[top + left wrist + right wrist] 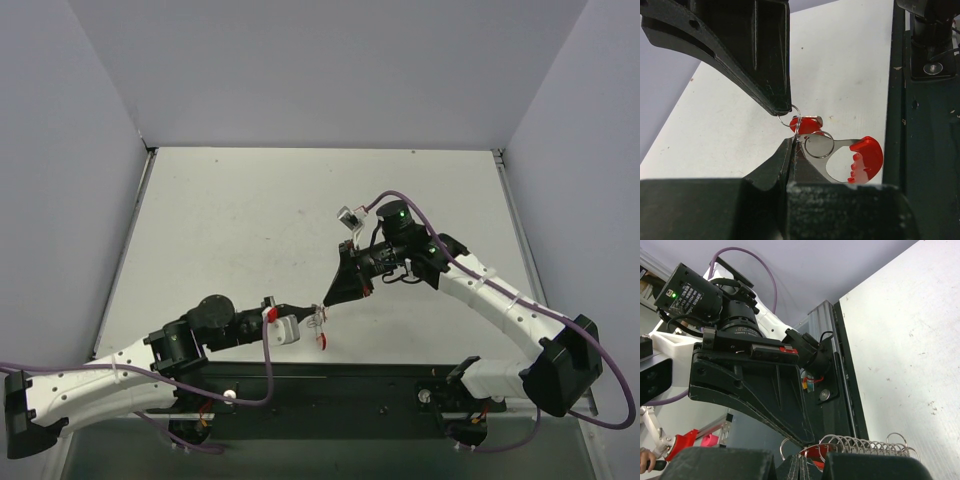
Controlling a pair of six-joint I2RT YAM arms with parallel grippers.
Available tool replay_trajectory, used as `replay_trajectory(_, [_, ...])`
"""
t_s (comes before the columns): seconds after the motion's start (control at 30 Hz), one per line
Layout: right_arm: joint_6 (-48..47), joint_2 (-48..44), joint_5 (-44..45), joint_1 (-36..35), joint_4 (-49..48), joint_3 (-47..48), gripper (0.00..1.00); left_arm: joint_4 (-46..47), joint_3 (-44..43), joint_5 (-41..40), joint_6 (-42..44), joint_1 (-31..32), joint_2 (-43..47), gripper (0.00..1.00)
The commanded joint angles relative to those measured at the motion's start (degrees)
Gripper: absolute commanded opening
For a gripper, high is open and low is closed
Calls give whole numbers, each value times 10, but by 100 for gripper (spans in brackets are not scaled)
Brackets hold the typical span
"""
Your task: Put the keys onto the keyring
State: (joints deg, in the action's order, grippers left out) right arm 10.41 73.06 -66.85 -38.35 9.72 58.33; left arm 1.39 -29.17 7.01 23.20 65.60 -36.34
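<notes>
- My left claw (314,318) reaches in from the near left. Its fingers are pressed together on the grey end of the keyring (867,158), and the red arc hangs just past the tips, by the near edge of the table (250,220).
- My right claw (327,300) comes in from the far right to meet it almost tip to tip, its fingers pinched on a small wire loop (779,119).
- The key (806,125), red head showing, sits between the two tips. It touches the wire loop and lies just above the keyring; I cannot tell whether it is threaded on.
- A second loop (833,144) overlaps the keyring's grey part beside my left fingers.
- In the right wrist view, a row of small rings (865,444) trails from the tips.
</notes>
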Motion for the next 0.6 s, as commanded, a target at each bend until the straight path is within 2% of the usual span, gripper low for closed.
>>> replay_trajectory(0.0, [0, -3, -27, -5, -1, 27, 0, 12, -33, -28, 5, 1, 1, 0])
replay_trajectory(0.57, [10, 11, -26, -9, 0, 35, 0, 1, -48, -63, 4, 8, -19, 0])
